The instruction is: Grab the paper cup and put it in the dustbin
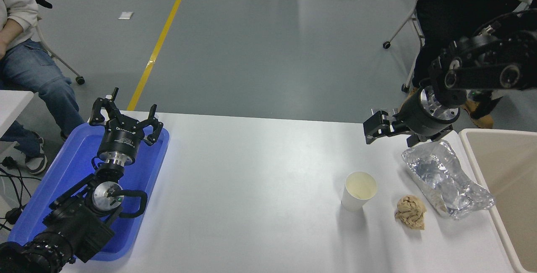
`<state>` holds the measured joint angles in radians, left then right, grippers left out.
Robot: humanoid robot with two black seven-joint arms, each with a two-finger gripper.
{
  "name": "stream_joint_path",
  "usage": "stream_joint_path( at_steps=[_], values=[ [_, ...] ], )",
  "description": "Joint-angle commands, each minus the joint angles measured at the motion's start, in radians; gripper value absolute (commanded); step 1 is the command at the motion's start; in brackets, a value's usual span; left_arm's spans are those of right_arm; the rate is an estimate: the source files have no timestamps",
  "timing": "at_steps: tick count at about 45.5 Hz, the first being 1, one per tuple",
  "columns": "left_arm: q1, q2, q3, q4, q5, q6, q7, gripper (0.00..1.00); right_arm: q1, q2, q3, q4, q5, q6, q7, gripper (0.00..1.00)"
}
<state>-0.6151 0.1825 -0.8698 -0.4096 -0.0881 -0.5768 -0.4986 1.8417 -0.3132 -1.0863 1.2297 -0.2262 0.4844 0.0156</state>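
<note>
The paper cup (358,191) stands upright on the white table (260,180), right of centre, its cream inside showing. The beige dustbin (509,180) sits at the table's right edge, partly cut off by the picture. My right gripper (391,133) hangs open above the table's far right part, behind the cup and well apart from it, with nothing between its fingers. My left gripper (125,115) is parked open over the blue tray (71,168) at the lower left.
A crumpled tan paper ball (411,211) lies just right of the cup. A crushed foil bag (444,178) lies between it and the dustbin. People sit on chairs beyond the table at the top left (25,55) and top right (457,13).
</note>
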Motion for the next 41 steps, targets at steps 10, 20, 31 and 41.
stream_joint_path(
  at_steps=[10,20,31,41],
  values=[
    [0.000,0.000,0.000,0.000,-0.001,0.000,0.000,1.00,-0.202,0.025,0.074,-0.081,-0.090,-0.083,0.004,1.00],
    [0.000,0.000,0.000,0.000,0.001,0.000,0.000,1.00,-0.266,0.046,0.085,-0.139,-0.090,-0.109,0.004,0.98],
    [0.000,0.000,0.000,0.000,0.001,0.000,0.000,1.00,-0.318,0.068,0.085,-0.180,-0.090,-0.125,0.007,0.95],
    [0.000,0.000,0.000,0.000,-0.001,0.000,0.000,1.00,-0.363,0.085,0.085,-0.194,-0.116,-0.156,0.012,0.88]
  ],
)
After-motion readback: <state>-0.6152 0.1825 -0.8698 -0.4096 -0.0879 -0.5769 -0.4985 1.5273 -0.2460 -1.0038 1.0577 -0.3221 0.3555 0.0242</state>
